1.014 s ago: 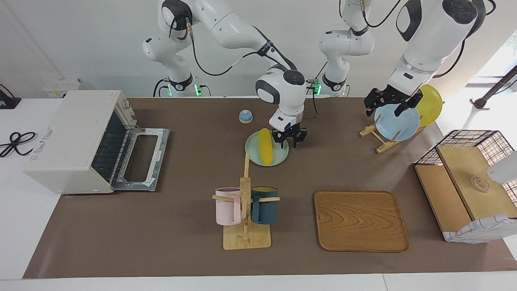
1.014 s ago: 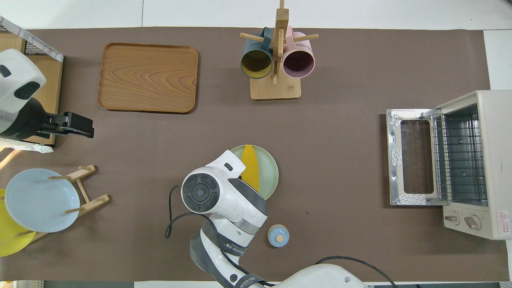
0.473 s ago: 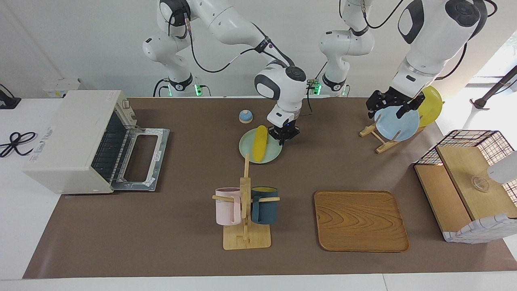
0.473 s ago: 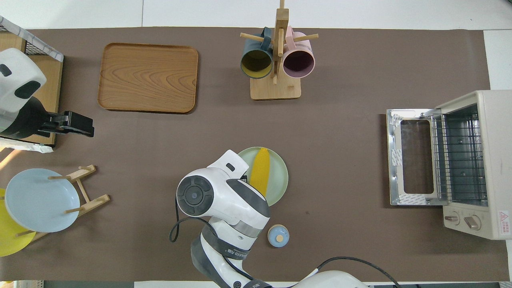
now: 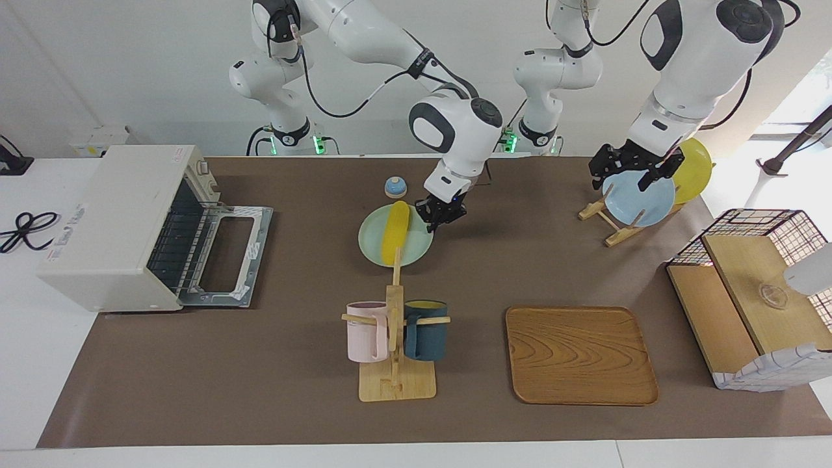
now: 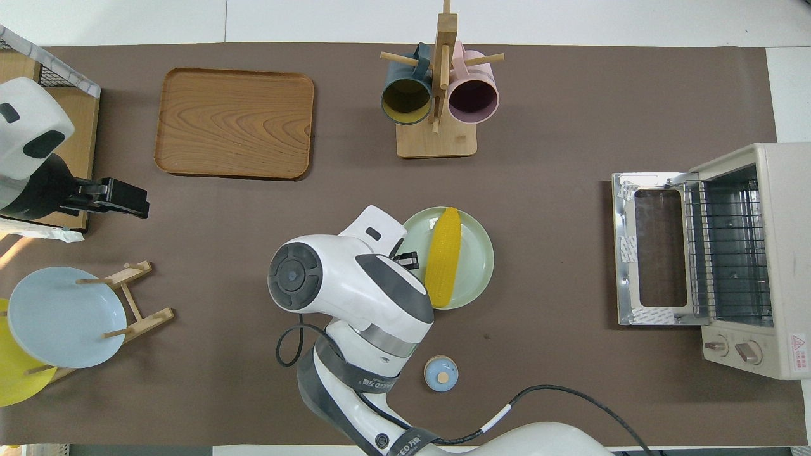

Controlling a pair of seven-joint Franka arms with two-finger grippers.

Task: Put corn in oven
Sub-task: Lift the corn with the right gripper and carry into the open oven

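Holding the plate [image 5: 374,250] mid-frame by its rim in the clenched right gripper [image 5: 441,214], risked tilting it and rolling the loose corn [image 5: 394,232] off short of the oven [image 5: 110,221].

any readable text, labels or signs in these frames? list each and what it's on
Right arm link, overhead view: printed lettering, only fragments show; not readable.
Oven side, facing view: faint printed wording, too blurred to read.
Oven top: small red-and-white sticker, text too small.
Oven front by the knobs: red warning-triangle sticker; its wording is too small.
Nothing else carries text.
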